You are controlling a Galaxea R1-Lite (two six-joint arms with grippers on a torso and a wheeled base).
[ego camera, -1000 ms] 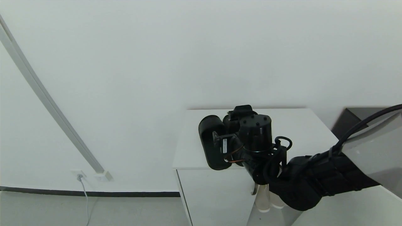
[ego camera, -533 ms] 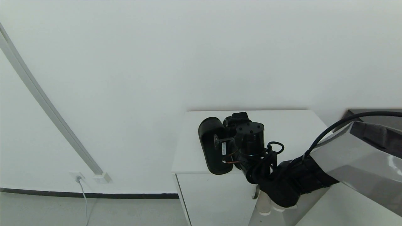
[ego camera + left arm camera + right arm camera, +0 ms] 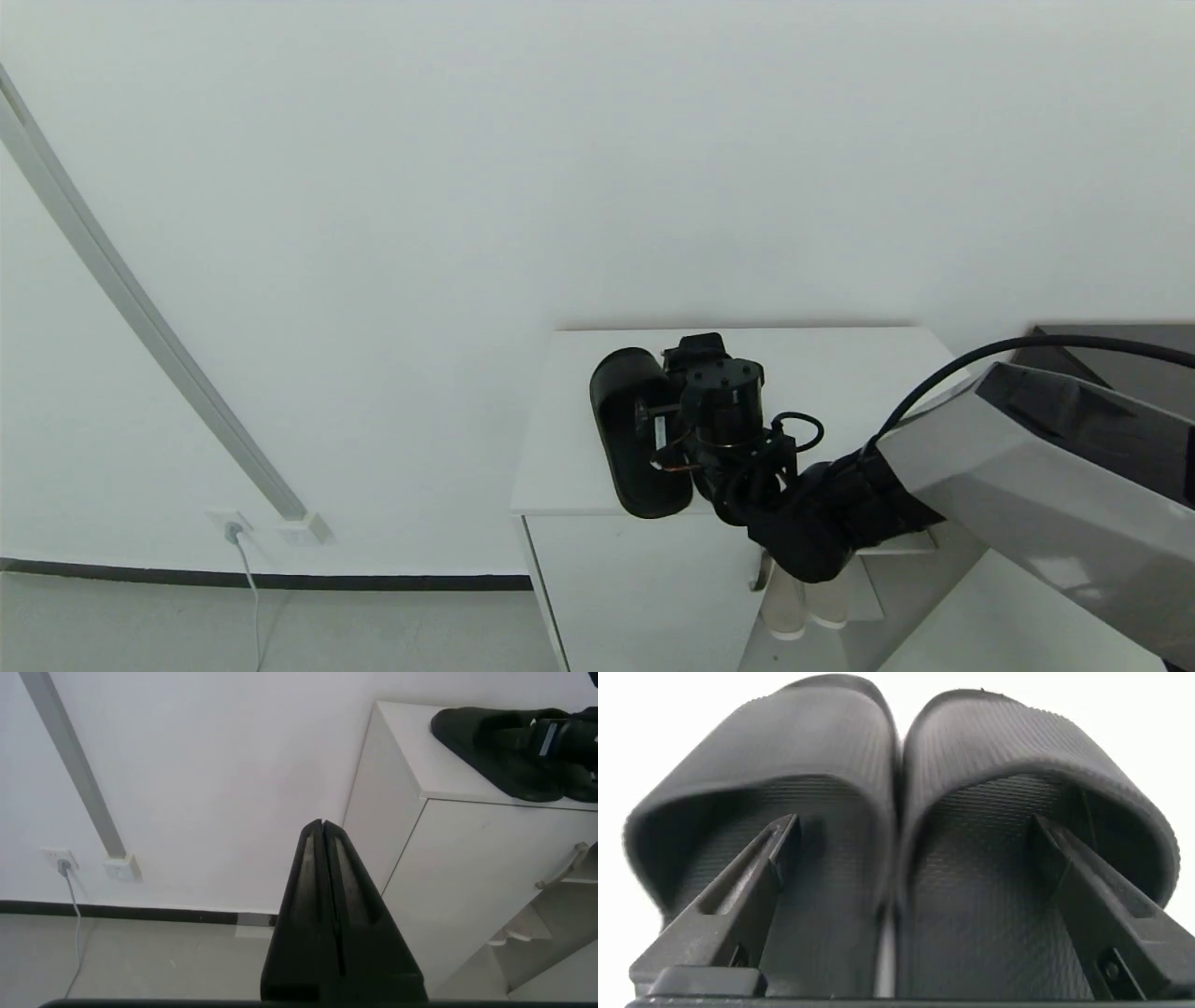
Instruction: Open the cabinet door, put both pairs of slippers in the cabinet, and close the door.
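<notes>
We saw the pair of black slippers [image 3: 639, 439] lying side by side on the white cabinet [image 3: 868, 401], at the left part of its top, a little below the middle of the head view. They lay where they had lain a second before. The right arm [image 3: 1027, 467] came in from the right edge of the frame. It had stretched farther towards the slippers over that second, so that its wrist looked smaller and sat closer to the centre, while more of its grey link filled the lower right.

In the right wrist view the right gripper [image 3: 915, 823] stood spread wide, one finger [image 3: 738, 905] pushed under the strap of one slipper and the other finger under the strap of its mate. The straps' two inner walls touched between them, and the fingers had not yet pinched together.

The left gripper [image 3: 322, 826] hung low in the centre of its own view, its two fingers pressed together with nothing between them, well apart from the cabinet. On the wall at the lower left of the head view sat a socket [image 3: 233, 525] beside a slanting pale strip [image 3: 140, 308].
</notes>
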